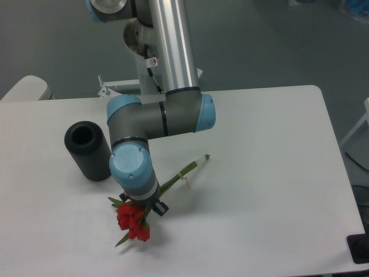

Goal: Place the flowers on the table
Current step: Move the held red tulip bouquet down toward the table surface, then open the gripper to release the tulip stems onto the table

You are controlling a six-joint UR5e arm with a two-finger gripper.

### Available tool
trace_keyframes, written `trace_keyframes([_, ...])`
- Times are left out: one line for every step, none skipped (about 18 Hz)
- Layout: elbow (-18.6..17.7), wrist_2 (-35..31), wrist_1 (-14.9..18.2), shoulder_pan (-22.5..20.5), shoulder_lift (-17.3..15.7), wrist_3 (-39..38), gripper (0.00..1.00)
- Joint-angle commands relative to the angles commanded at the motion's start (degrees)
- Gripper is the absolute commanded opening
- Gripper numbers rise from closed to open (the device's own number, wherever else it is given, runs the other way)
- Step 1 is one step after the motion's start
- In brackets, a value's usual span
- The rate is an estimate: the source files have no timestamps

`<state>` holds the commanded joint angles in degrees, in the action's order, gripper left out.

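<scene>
a: how are the flowers likely to handle?

b: they are judged light, soft and easily crushed; the stems just behind the red buds are the place to be held, which is where the gripper sits now. the fingers appear clamped on the bunch (the tips are hidden under the wrist).

a: and where is the bunch?

b: low over the bench, front left of centre; contact cannot be told. a black cylinder stands upright nearby to the left, apart from the bunch.
</scene>
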<state>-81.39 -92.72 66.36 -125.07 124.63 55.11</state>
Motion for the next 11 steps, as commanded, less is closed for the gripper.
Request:
trace_keyframes([0.6, -0.1, 0.1, 0.0, 0.3, -0.1, 0.38])
trace_keyframes([1.0, -0.1, 0.1, 0.0, 0.4, -0.1, 0.4])
trace_keyframes([1.1, -0.1, 0.0, 0.0, 0.5, -0.1, 0.45])
trace_keyframes([1.1, -0.1, 0.0, -0.1, 0.7, -0.1, 0.94])
trace_keyframes([1.3, -0.5, -0.1, -0.1, 0.8, -0.1, 1.0])
trace_keyframes([1.5, -0.7, -0.4, -0.1, 0.8, -0.1, 1.0])
trace_keyframes([1.5, -0.8, -0.7, -0.3, 0.6, 0.0, 1.0])
trace_keyframes([1.6, -0.9, -1.0, -0.4, 0.5, 0.0, 1.0])
trace_keyframes([1.8, -0.9, -1.0, -0.5, 0.4, 0.4, 1.0])
trace_keyframes([1.9, -0.9, -1.0, -1.0, 0.3, 0.6, 1.0])
trace_keyframes([2.0, -0.8, -1.0, -1.4, 0.2, 0.8, 1.0])
